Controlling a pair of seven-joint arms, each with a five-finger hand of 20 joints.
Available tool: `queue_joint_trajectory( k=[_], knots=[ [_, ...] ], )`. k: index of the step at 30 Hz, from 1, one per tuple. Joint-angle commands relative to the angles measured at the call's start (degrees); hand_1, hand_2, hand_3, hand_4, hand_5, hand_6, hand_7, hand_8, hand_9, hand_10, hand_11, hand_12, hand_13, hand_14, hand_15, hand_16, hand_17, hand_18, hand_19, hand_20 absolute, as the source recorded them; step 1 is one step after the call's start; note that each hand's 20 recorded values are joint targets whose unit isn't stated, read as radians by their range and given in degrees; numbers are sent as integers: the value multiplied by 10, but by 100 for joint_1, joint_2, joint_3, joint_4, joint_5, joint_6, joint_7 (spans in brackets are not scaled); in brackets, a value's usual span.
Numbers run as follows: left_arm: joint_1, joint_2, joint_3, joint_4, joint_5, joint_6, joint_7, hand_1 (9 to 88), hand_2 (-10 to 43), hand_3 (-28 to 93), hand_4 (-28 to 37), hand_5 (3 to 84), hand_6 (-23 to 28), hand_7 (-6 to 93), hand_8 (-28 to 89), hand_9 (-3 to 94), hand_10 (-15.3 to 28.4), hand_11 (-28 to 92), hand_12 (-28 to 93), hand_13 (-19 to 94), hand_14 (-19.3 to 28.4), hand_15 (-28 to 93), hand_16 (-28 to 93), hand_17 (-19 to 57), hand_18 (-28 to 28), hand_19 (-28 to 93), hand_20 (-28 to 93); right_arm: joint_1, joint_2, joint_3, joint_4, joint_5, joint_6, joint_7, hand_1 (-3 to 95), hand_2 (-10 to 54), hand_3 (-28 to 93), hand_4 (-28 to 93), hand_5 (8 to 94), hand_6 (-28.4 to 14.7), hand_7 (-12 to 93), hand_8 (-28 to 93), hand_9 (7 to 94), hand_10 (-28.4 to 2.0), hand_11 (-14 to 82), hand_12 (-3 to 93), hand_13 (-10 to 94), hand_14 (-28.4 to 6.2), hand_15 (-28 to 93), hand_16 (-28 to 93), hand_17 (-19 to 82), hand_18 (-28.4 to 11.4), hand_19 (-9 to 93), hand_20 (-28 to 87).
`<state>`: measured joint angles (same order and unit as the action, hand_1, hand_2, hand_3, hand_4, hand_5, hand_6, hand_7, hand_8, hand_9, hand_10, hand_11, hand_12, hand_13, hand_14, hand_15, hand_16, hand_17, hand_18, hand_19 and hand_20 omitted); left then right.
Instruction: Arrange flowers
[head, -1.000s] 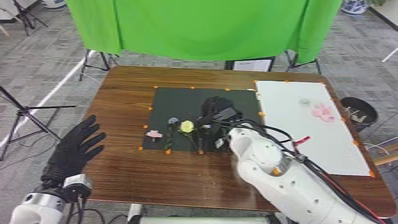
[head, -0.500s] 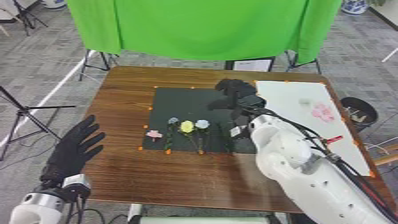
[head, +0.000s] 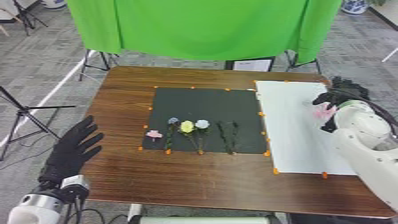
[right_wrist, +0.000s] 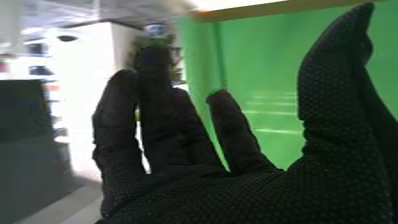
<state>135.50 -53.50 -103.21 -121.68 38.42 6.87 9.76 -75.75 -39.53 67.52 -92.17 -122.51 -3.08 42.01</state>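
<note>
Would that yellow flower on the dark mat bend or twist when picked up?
The yellow flower would probably be light, as its stem looks thin. With its bulkier head, it may droop or twist if held low. Lifting it might nudge the white flower, whose head lies close beside.

A lane of bare wood (head: 122, 117) runs between the left hand (head: 68, 155) and the dark mat (head: 209, 102). Flowers (head: 187, 127) and green stems (head: 224, 137) line the mat's near half — its far half offers passage. The right hand (head: 349, 91) and arm (head: 362, 127) block the white board's (head: 284, 125) right edge — room lies along its left side.
</note>
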Motion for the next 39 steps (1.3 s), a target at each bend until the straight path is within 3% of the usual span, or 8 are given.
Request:
queue_joint_trajectory(
  k=[1,12,15,16,22,28,33,39],
  knots=[
    [83,2,-54,-22,8,-54,-29,256,-10,695,-250,236,30,172,-90,175,105,143,201,139,136,244,41,-140,213,354,105,-272,-22,241,148,327,-400,-253,223,-95,873,-283,248,-97,299,-104,340,-180,123,210,373,-110,593,163,153,-212,710,503],
    [93,10,-50,-32,11,-42,-31,256,-9,695,-251,236,30,172,-90,175,104,144,202,139,136,245,41,-140,213,354,105,-46,-122,-70,584,283,-829,-849,285,-95,890,-282,335,-85,379,-150,459,-147,176,178,481,-76,591,182,214,-193,752,498],
    [103,-11,-56,-42,19,-32,-35,256,-9,695,-250,236,30,172,-90,176,104,144,202,139,136,245,41,-140,213,354,105,-71,-113,-142,598,87,-542,-1020,389,-95,865,-282,454,-29,436,-149,624,-101,226,189,610,-45,542,283,279,-177,792,482],
    [115,-15,-60,-50,19,-23,-22,256,-9,695,-250,236,30,172,-90,176,104,144,202,139,136,244,41,-140,213,354,105,-125,-94,-125,567,57,-419,-1130,433,-95,840,-280,495,-16,471,-81,698,-78,173,270,652,-34,517,336,301,-174,805,483],
    [154,-59,-81,-76,25,12,-1,257,-10,695,-250,237,30,171,-90,176,105,145,202,140,136,245,41,-140,214,354,105,-380,-98,-98,165,-121,579,-1537,520,-95,833,-282,690,17,487,-6,897,-40,139,455,788,-34,568,354,394,-188,873,498],
    [119,-59,-48,-70,28,17,16,256,-9,696,-251,237,30,171,-90,177,104,145,202,140,136,246,40,-139,214,354,105,-141,-379,-462,-609,-3,1339,-2115,512,-95,861,-277,727,10,470,-13,920,-43,137,470,806,-35,575,359,406,-193,884,503],
    [61,-70,7,-51,28,-16,-28,257,-10,697,-250,237,30,172,-90,177,104,144,201,140,136,245,39,-139,214,354,104,311,-837,-1049,-984,50,782,-2563,512,-95,857,-274,725,11,472,-8,921,-43,135,480,804,-36,577,367,405,-192,887,507],
    [1,-43,80,-33,23,-8,-25,256,-9,697,-250,236,30,172,-90,176,103,144,202,139,136,244,40,-140,214,354,105,830,-1327,-1776,-640,-249,361,-2759,507,-95,858,-267,719,13,477,-4,919,-43,133,486,796,-36,580,374,402,-191,887,510]
  ],
)
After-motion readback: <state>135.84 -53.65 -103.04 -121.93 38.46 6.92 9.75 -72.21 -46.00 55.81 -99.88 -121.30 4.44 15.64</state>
